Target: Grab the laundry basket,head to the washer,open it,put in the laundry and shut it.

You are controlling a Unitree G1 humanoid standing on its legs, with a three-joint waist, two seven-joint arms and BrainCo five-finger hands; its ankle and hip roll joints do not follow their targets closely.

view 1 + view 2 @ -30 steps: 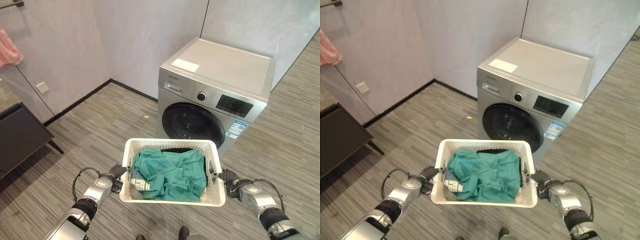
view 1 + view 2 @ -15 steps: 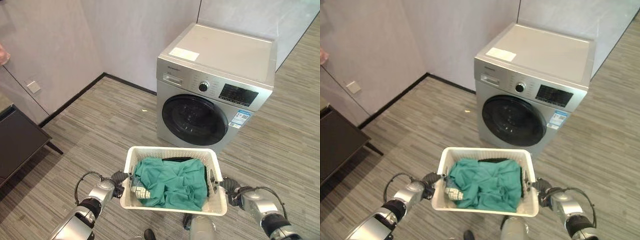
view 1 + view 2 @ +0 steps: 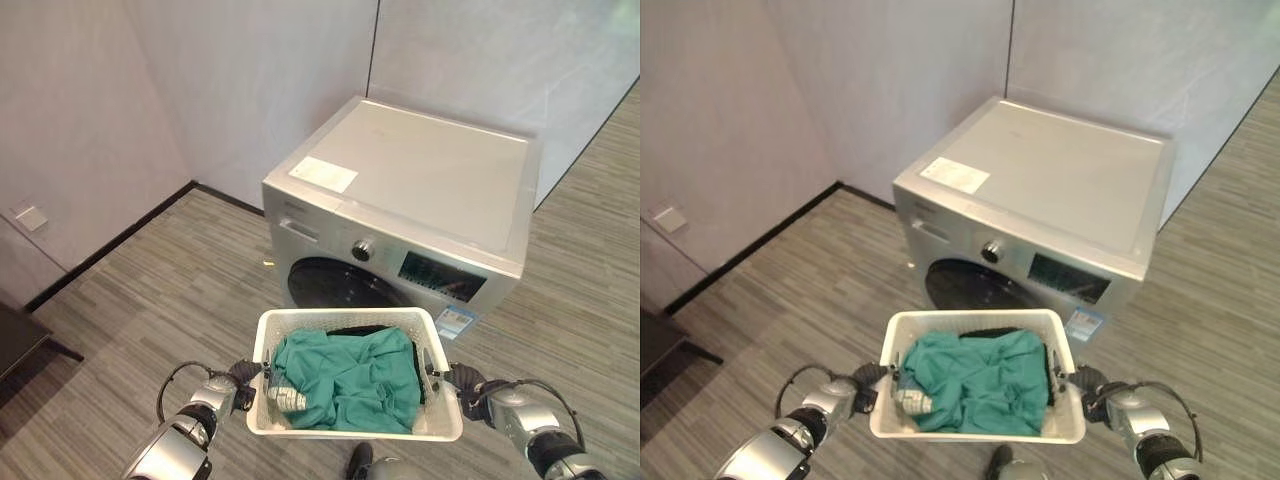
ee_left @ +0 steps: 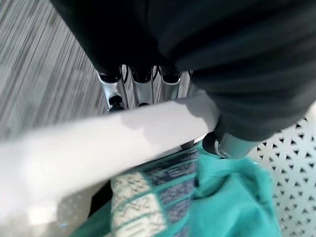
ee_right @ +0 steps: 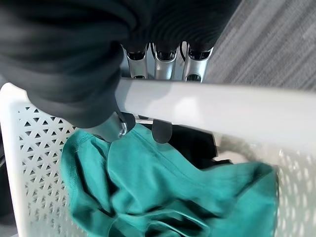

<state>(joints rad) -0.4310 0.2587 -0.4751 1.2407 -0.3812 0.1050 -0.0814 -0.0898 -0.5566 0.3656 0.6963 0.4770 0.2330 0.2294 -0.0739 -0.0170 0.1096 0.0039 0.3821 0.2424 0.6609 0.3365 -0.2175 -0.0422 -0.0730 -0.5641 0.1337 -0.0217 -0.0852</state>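
I hold a white plastic laundry basket (image 3: 445, 425) in front of me, its rim (image 4: 74, 148) gripped on both sides. Inside lie a teal garment (image 3: 350, 375), a dark piece and a patterned cloth (image 4: 140, 205). My left hand (image 3: 240, 378) is shut on the basket's left rim, with fingers (image 4: 143, 91) under it and the thumb inside. My right hand (image 3: 462, 382) is shut on the right rim (image 5: 222, 111) in the same way. The silver front-loading washer (image 3: 420, 190) stands just beyond the basket, its dark round door (image 3: 330, 290) closed.
Grey walls (image 3: 240, 80) meet in a corner behind the washer. Striped wood-look floor (image 3: 150, 290) lies open to the left and right of it. A dark low furniture piece (image 3: 15, 345) shows at the far left edge.
The camera has moved closer to the washer, which now looms larger and partly behind the basket. Both hands keep their hold on the basket.
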